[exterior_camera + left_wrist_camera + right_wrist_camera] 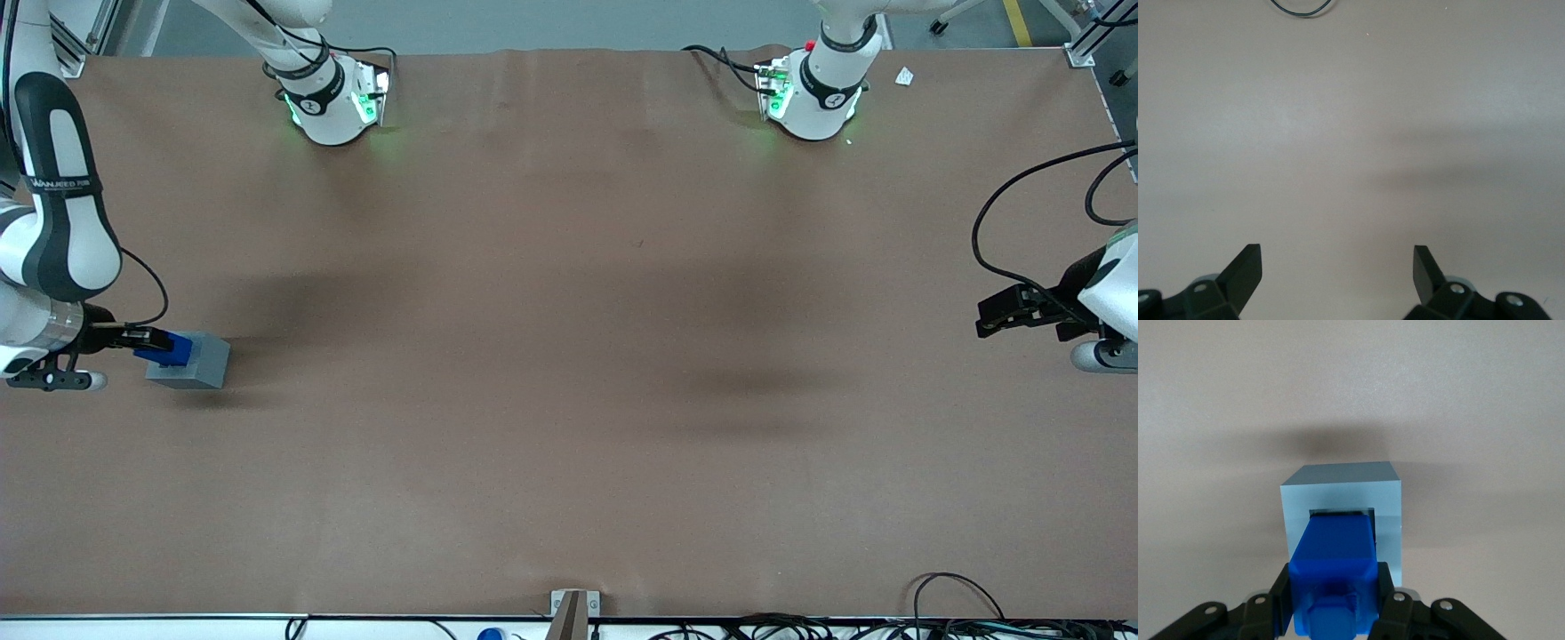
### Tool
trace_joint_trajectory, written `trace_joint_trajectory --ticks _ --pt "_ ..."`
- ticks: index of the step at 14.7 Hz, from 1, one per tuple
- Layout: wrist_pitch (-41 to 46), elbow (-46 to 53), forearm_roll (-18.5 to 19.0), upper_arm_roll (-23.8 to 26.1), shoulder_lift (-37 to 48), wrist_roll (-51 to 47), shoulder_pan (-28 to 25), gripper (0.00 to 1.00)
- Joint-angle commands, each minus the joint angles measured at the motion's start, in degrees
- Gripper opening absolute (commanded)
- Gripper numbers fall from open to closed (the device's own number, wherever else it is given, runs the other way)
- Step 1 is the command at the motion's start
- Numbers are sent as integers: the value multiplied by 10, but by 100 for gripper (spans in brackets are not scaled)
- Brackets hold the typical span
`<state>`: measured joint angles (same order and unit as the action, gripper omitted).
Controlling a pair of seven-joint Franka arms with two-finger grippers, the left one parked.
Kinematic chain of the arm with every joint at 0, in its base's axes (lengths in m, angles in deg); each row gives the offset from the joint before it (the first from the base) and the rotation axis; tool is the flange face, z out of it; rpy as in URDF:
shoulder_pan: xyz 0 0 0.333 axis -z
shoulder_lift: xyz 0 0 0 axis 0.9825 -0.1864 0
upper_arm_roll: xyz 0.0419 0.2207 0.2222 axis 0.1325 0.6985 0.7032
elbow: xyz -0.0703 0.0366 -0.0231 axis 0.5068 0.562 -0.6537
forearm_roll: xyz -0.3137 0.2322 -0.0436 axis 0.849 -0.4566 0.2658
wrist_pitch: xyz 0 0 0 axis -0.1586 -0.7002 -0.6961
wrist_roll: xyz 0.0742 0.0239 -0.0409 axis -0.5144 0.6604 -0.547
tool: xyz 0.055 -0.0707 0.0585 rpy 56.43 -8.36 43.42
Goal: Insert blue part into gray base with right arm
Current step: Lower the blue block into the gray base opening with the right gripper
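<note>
The blue part (1335,570) looks like smooth, slightly glossy plastic, the gray base (1341,495) a matt, even plastic, the hand (1331,603) around the part a dull black plastic with small metal screws, and the worktop (569,373) a matt brown covering with faint creases.

The part (1335,567) is bright blue, the base (1341,500) pale gray. The gripper (147,342) is black with black fingers (1281,600), at the base, on a white arm (53,231) with a black band. The table (569,400) is plain brown.
</note>
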<state>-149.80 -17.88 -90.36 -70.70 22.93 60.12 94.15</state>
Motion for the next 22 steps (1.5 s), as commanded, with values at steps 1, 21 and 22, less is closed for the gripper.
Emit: trace_joint_trajectory --ticks 1,21,22 --pt "-5 6 -5 8 -13 8 17 5" --pt "-3 25 -7 8 -33 6 10 31" --pt "-3 25 -6 8 -33 4 10 47"
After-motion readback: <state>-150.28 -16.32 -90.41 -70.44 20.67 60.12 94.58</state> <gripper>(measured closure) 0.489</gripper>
